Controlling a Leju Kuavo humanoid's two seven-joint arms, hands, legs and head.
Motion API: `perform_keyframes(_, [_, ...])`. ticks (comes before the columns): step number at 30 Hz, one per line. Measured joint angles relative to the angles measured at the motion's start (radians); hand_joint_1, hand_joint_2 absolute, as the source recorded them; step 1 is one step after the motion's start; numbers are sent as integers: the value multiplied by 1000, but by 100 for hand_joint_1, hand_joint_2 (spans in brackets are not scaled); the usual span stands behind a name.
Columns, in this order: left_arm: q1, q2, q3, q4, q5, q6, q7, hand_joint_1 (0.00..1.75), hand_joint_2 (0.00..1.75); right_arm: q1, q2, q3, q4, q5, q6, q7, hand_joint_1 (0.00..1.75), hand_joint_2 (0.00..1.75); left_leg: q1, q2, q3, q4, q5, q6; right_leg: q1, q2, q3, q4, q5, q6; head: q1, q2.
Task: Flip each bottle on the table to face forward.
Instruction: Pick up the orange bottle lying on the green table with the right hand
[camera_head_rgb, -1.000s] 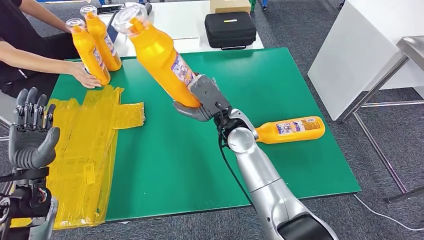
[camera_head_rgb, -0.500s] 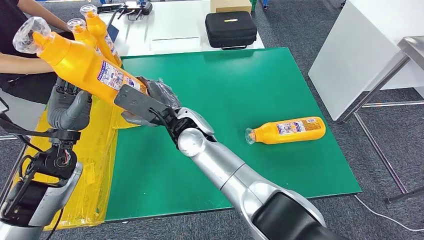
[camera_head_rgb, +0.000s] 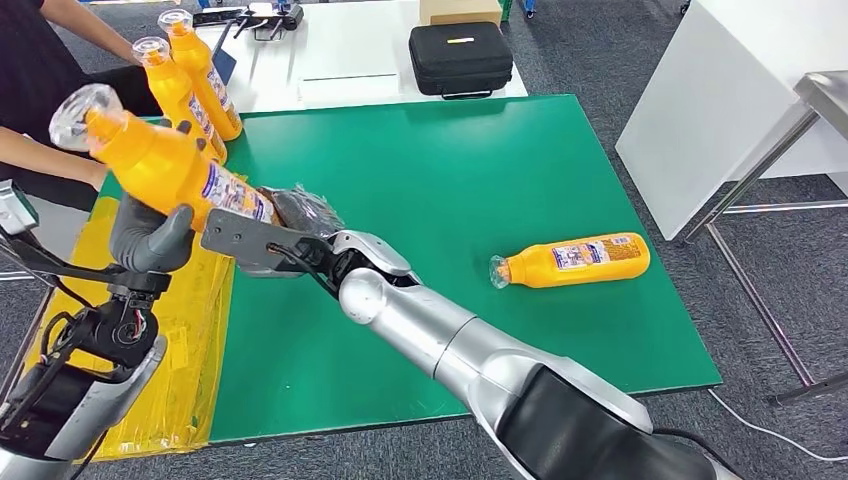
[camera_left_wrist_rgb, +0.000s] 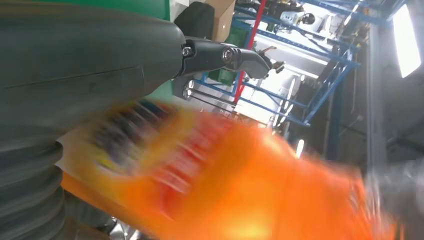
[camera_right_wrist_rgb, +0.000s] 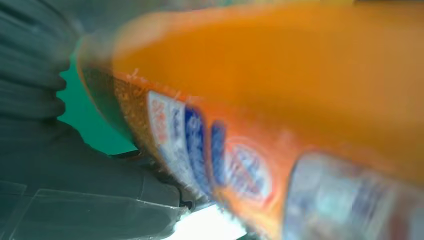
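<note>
My right hand grips the base of an orange bottle with a clear cap and holds it slanted in the air over the table's left edge, cap pointing up and left. My left hand is cupped at the bottle's middle, thumb under it and fingers behind it. In the left wrist view the bottle is blurred beside my fingers. The label is close in the right wrist view. A second orange bottle lies on its side on the green mat at the right. Two more bottles stand upright at the far left corner.
A person's arm reaches in at the far left near the upright bottles. Crumpled yellow plastic covers the table's left side. A black case sits on the white table behind. A white table stands to the right.
My right arm swung the held bottle from the mat's centre over to the left edge. My left hand rose and came up against the bottle. The person's hand left the upright bottle.
</note>
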Motion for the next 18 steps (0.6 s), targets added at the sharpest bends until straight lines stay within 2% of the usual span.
perform_keyframes(9, [-36,37,-58,0,33,-33,24,0,175,-11,0,29,37,-30,-7,-7,175,175,0,0,0,0,0,0,0,0,-1,0,1,-1,0,0])
perform_keyframes(15, [-41,44,-69,1,35,-37,26,0,175,-17,0,26,46,-30,-6,-12,175,175,0,1,0,0,0,0,0,0,-1,0,1,-1,0,0])
perform_keyframes(18, [-59,51,-102,17,35,-46,27,101,175,-30,0,9,72,-23,-1,-18,175,175,0,1,0,0,0,0,0,0,-1,0,1,-1,0,0])
